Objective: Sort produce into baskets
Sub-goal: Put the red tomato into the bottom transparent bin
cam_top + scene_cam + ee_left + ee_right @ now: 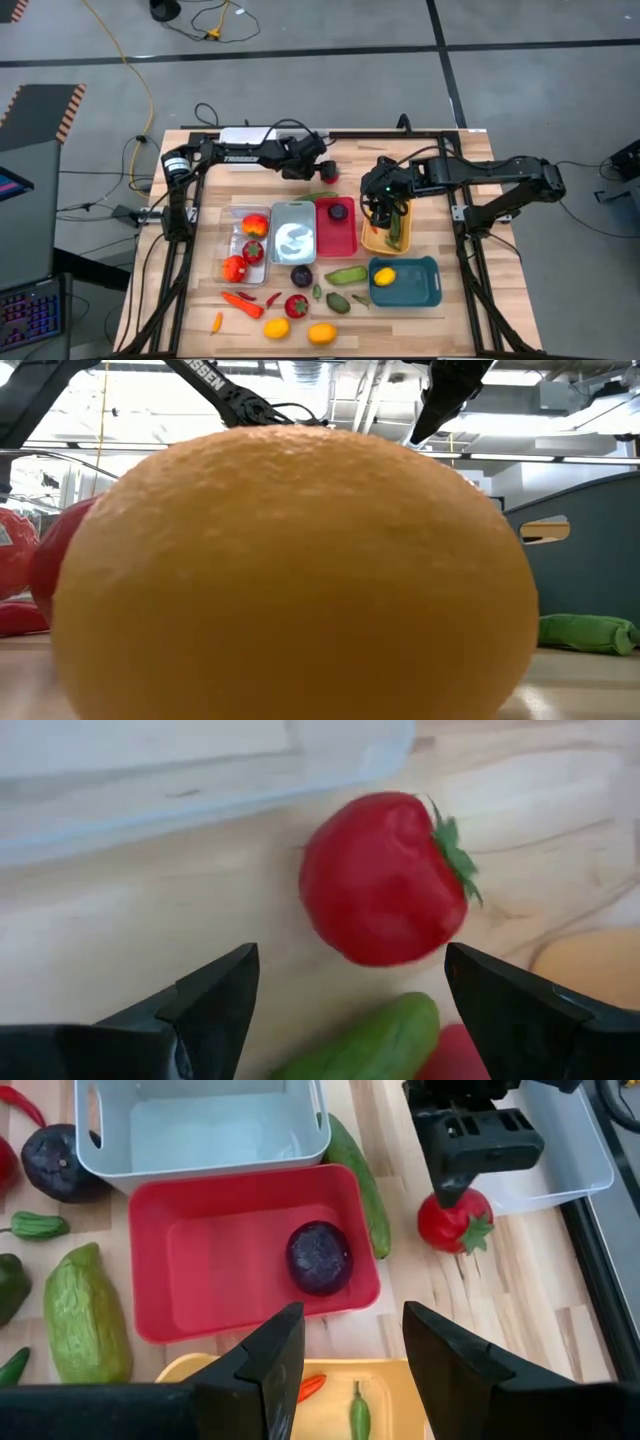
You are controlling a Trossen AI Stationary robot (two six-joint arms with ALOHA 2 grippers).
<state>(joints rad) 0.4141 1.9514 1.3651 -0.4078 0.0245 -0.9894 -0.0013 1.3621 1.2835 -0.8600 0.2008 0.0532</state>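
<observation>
The left claw [345, 995] hangs open just above a red tomato [385, 875] lying on the tabletop [120, 920] beside a green cucumber [375, 1045], fingers either side of it, not touching. The right claw [345, 1350], open and empty, hovers over the yellow basket [400, 1390]; beyond it a purple plum [319, 1257] sits in the red basket [160, 1310].

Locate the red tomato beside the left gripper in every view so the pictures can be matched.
High view: red tomato under the left gripper, just behind the red bin.
Low view: not identifiable; a big orange fruit blocks it.
Left wrist view: centre, ahead of the open fingers.
Right wrist view: upper right, below the other arm's gripper.
Shared landmark: the long green cucumber beside it.
</observation>
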